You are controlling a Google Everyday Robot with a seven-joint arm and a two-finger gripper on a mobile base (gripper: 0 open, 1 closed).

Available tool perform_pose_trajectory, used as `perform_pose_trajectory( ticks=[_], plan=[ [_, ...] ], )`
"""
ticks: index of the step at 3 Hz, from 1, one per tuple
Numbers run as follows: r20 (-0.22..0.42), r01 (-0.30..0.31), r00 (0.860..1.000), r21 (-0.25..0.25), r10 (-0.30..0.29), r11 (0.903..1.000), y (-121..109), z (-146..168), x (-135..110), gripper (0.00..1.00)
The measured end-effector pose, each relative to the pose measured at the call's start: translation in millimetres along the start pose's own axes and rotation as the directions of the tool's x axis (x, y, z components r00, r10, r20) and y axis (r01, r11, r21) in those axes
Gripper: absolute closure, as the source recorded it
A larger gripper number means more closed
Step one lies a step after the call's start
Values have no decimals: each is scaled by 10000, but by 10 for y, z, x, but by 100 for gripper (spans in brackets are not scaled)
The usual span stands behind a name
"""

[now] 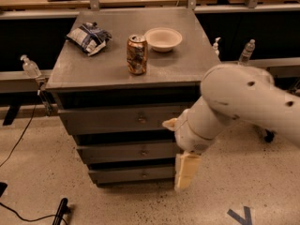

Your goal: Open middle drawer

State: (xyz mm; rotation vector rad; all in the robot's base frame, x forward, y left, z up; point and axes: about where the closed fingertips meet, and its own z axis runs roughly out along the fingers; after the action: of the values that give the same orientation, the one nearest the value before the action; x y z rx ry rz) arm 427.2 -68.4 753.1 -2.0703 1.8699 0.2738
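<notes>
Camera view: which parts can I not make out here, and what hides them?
All in the camera view:
1. Middle drawer: its right end is hidden behind the pincer, which hangs low in front of it.
2. Bottom drawer: its right end is hidden by the same pincer.
3. Soda can: the label is too blurred to read.
4. Robot arm: cut off by the right edge; the base is out of view.
</notes>
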Motion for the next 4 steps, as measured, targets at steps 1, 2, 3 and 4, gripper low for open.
perform_pose_trajectory(
  ticks=[1,2,3,4],
  plan=[
    [480,1330,9898,218,-1339,9909,-81,973,209,0],
    [879,1727,9790,1213,-1839,9775,-325,1438,275,0],
    [879,1727,9790,1213,-1839,9775,-325,1438,275,0],
    [799,1527,9834,1196,-1628,9810,-364,1747,539,0]
  ],
)
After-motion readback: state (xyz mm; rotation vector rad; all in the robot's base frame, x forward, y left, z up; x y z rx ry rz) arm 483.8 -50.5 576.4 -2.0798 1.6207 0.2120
